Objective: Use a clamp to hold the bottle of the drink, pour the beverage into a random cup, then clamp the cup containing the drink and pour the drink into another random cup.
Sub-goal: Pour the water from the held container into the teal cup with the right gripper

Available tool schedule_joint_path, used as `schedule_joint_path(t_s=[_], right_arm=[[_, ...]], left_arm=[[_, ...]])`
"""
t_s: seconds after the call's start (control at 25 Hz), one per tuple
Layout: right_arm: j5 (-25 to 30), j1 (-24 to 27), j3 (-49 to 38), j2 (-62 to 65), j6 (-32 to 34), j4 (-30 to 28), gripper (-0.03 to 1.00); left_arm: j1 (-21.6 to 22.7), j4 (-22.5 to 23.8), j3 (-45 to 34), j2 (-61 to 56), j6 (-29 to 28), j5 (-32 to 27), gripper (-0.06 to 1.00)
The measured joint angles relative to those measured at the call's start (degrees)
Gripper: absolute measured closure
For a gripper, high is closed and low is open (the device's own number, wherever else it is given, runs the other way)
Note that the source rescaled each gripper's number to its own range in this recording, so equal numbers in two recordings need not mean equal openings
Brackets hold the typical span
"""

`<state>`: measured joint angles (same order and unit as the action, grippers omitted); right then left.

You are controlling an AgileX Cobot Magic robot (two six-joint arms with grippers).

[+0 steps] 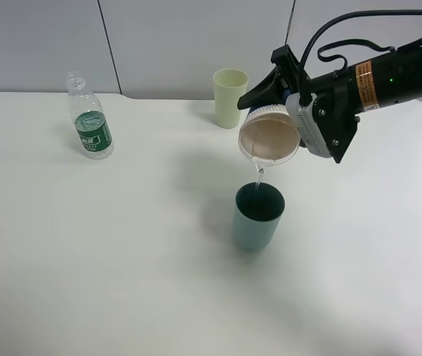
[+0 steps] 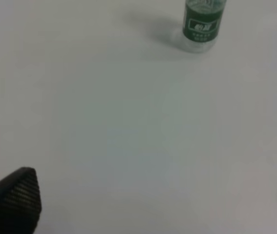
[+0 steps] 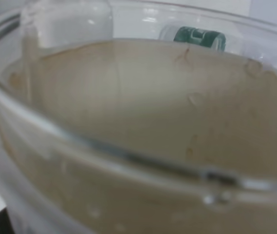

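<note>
Clear plastic cup [image 1: 270, 136] tipped in right clamp's [image 1: 299, 122] grip, thin stream falling into teal tumbler [image 1: 258, 216]. Left gripper [image 2: 157, 204] spread wide, apparently empty.

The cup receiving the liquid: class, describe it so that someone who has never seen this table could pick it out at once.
On the white table, look right of centre, directly under the tilted clear plastic cup held by the right gripper. There stands the grey-teal tumbler, upright with a dark teal inside. The pale yellow-green cup stands farther back and is lighter.
</note>
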<state>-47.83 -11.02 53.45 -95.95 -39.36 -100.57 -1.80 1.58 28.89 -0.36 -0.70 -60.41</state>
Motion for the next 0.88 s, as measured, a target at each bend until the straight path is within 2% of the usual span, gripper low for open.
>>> schedule_joint_path(t_s=[0.64,0.88], right_arm=[[0.17,-2.35,0.00,0.00,-12.36,0.02,0.95],[1.60,-2.51,0.00,0.00,-19.68,0.07,0.95]], left_arm=[[0.00,0.00,0.00,0.00,0.00,0.00,-0.06],[0.00,0.00,0.00,0.00,0.00,-0.04,-0.06]])
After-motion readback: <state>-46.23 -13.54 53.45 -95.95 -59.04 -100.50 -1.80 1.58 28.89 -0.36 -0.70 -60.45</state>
